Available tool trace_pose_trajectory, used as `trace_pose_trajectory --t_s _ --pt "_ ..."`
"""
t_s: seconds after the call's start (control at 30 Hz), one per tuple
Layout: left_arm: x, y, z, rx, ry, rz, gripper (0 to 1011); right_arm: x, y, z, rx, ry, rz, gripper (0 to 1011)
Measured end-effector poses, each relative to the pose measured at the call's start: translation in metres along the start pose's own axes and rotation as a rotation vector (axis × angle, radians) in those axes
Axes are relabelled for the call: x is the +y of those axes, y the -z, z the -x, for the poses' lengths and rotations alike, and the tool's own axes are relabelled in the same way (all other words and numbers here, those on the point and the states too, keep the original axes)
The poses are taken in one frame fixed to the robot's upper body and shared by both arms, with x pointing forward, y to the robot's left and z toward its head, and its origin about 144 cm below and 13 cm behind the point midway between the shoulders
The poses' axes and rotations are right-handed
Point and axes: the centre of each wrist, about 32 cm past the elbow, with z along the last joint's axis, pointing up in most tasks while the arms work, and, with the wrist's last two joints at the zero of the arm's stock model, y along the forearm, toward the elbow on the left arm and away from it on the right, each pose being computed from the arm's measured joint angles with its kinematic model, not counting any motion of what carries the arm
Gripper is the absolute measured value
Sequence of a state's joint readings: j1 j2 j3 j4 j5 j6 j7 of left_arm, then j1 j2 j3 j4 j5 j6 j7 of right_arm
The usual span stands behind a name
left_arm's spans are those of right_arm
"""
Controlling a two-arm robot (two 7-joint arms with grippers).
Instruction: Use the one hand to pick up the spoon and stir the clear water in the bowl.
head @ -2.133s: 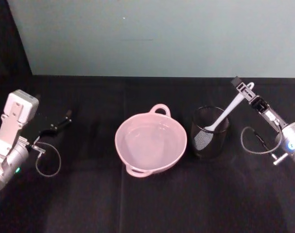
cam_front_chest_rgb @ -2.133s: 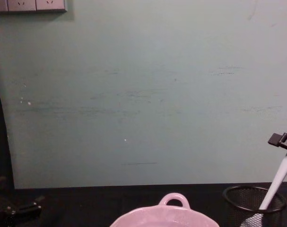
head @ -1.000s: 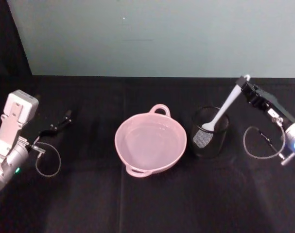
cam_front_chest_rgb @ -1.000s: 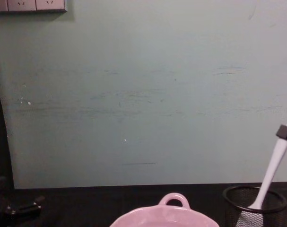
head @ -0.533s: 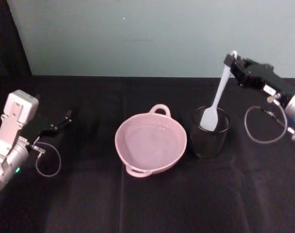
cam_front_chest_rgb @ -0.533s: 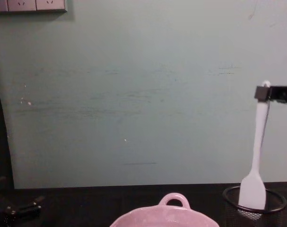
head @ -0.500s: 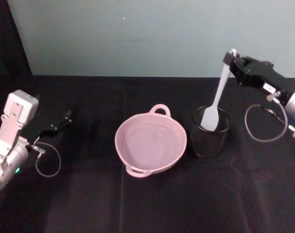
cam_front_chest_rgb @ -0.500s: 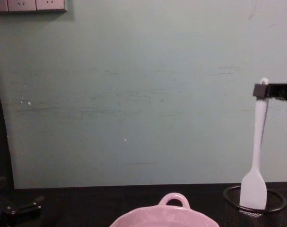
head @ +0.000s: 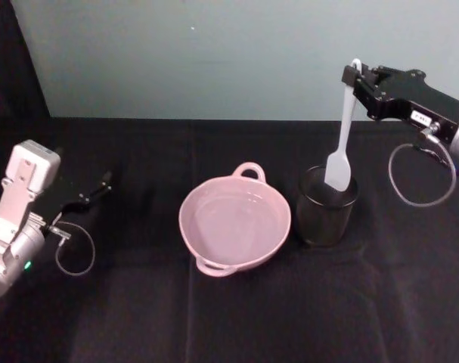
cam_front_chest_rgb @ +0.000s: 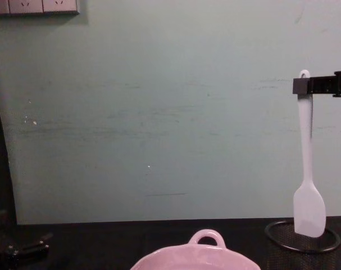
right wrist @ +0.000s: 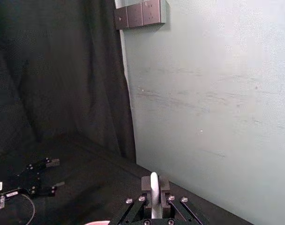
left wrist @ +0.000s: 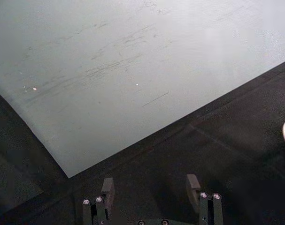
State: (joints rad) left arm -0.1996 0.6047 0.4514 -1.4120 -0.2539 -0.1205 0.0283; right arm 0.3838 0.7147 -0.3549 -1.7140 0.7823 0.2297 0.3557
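The right tool [head: 355, 78] is up high over the right side of the bench [head: 289, 325], its flat black fingers [cam_front_chest_rgb: 301, 85] clamped together on the very top of the spoon [head: 342, 136], just under the hole in the handle. In the right wrist view the white handle [right wrist: 154, 194] stands pinched between the tool's [right wrist: 154, 185] two tips. The spoon [cam_front_chest_rgb: 306, 163] hangs straight down from that grip, nearly upright, blade lowest. The blade's lower edge sits level with the mouth of the black mesh cup [head: 325, 215] directly beneath it; whether it has cleared the rim [cam_front_chest_rgb: 277, 241] cannot be told.

The pink bowl [head: 193, 203] stands just beside the cup on its left, near the bench's middle, holding clear water, well below the right tool. The spoon is over the cup, not over the bowl [cam_front_chest_rgb: 207, 256].

The left tool [head: 100, 185] lies parked low at the bench's left side, fingers [left wrist: 107, 186] apart on nothing.
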Motion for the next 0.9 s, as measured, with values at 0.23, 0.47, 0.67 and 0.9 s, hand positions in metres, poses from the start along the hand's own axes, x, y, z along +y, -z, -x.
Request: trace_pose_trajectory --t_s 0.23,0.47,0.67,0.9 --pt "0.0 0.0 0.0 0.0 0.0 0.0 1011 0.0 0.0004 -0.0004 0.004 0.001 0.0 110" --pt "0.0 0.0 0.0 0.0 0.0 0.0 1011 0.0 0.0008 -0.0007 0.007 0.002 0.0 110" --pt "0.0 0.0 0.0 0.0 0.0 0.0 1011 0.0 0.001 -0.0007 0.008 0.002 0.0 110" --pt "0.0 0.0 0.0 0.0 0.0 0.0 1011 0.0021 -0.0009 0.0012 -0.003 -0.002 0.005 110"
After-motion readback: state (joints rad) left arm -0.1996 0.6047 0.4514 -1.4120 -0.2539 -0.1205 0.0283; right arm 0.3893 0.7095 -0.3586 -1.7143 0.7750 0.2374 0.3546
